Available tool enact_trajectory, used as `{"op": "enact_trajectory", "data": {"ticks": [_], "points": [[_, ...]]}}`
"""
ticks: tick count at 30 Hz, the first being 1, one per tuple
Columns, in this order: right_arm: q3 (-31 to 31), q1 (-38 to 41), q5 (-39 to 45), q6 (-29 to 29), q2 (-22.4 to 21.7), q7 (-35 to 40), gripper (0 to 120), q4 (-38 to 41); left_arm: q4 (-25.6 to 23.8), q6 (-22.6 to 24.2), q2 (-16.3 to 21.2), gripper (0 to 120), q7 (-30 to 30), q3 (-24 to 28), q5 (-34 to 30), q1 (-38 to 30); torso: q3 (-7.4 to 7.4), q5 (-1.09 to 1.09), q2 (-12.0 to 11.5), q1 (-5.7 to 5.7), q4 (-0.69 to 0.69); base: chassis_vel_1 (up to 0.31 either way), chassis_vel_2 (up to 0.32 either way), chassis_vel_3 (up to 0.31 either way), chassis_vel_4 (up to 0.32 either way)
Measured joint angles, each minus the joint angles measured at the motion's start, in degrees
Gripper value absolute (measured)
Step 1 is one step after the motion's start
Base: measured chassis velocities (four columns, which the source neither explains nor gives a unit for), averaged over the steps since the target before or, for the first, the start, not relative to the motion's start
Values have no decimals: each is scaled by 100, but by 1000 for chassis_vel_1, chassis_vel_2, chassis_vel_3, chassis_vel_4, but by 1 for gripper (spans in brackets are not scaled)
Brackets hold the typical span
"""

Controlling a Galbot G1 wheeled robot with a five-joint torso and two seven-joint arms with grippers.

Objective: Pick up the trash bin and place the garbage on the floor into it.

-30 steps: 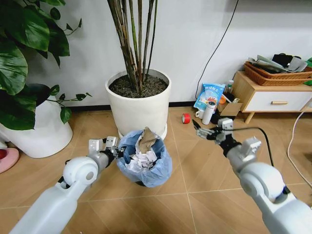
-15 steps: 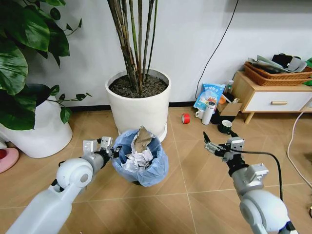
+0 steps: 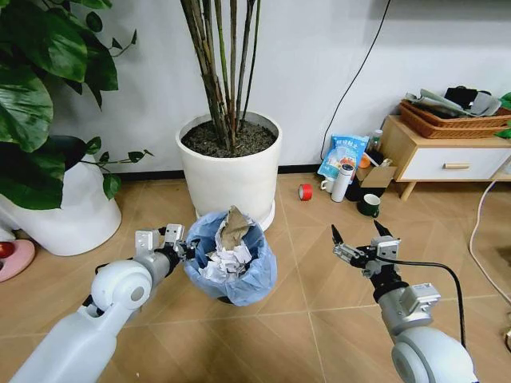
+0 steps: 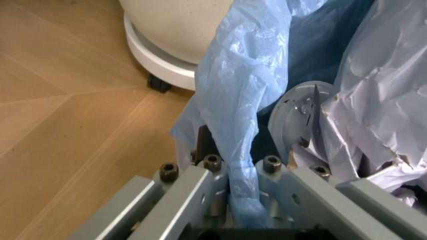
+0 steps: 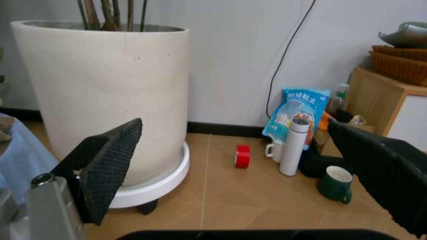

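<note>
Both arms are in play, but only your left gripper (image 3: 185, 249) is doing any holding: its jaws are closed on the left rim of the trash bin (image 3: 239, 275), and the left wrist view shows the blue liner (image 4: 240, 150) pinched between the fingers (image 4: 200, 185). The bin sits just in front of the big white planter (image 3: 230, 171), stuffed with crumpled white paper (image 3: 230, 259) and a brown scrap standing on top. What has changed over the last second is your right gripper (image 3: 356, 233): it has dropped from up near the clutter by the wooden cabinet (image 3: 435, 159) and pulled back toward you, and now hangs high over bare floor to the right of the bin, jaws spread wide with nothing between them. The bin itself has barely moved. With that hand empty and the bin already so full, I'd judge the collecting is nearly or fully done; the floor around the bin shows no loose litter, only the red tape roll (image 3: 305, 193), blue snack bag (image 3: 345, 155) and green mug (image 3: 369, 205) by the wall.
</note>
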Motion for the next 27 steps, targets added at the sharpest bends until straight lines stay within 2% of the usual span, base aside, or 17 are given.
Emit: {"op": "enact_trajectory", "data": {"ticks": [11,27], "points": [[-7,-158,-99,100,61,5,100,53,-57,0,-3,0,-17,-41,-1,57,0,1,0,0,-1,126,-62,-135,58],[-175,-301,-271,193,64,-24,100,74,-67,0,-49,0,-20,-103,13,109,1,-1,0,1,-2,197,-74,-188,71]]}}
